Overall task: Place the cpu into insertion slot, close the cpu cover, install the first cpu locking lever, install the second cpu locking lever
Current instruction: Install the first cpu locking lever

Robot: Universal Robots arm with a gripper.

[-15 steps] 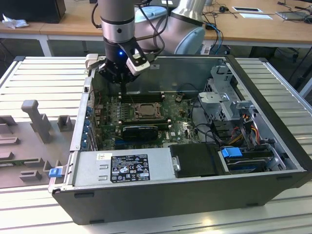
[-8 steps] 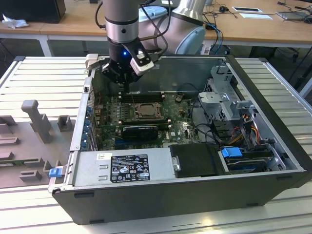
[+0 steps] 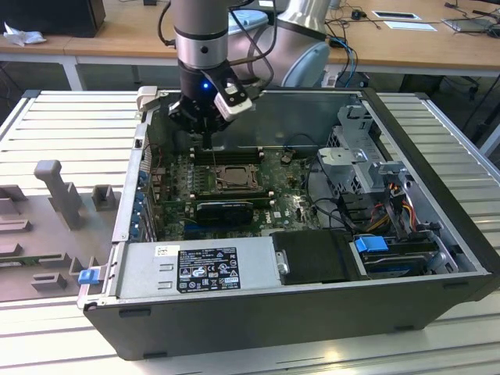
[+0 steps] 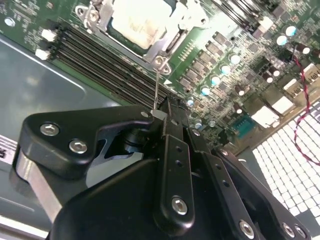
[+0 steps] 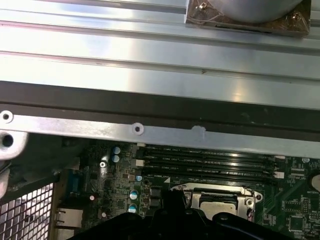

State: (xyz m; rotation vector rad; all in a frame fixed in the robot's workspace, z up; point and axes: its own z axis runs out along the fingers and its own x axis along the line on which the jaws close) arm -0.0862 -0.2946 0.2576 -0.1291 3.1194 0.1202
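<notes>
The cpu (image 4: 136,22) shows a pale metal face and lies in the insertion slot (image 3: 234,176) of the green motherboard. The cpu cover (image 4: 172,35) lies flat over it as a silvery frame. A thin wire locking lever (image 4: 157,85) rises from a corner of the socket to my black gripper (image 4: 162,111), which is shut on the lever's free end. In the exterior view the gripper (image 3: 205,134) hangs just above the socket's far corner on the exterior view's left. The first wrist view has the cpu (image 5: 216,202) beyond the gripper's dark body.
Black memory slots (image 4: 110,65) run beside the socket. The open case holds a long black card (image 3: 225,209), a grey power supply (image 3: 211,266) at the front and a drive cage (image 3: 367,156) with cables on the exterior view's right. The case wall (image 5: 150,132) stands close behind.
</notes>
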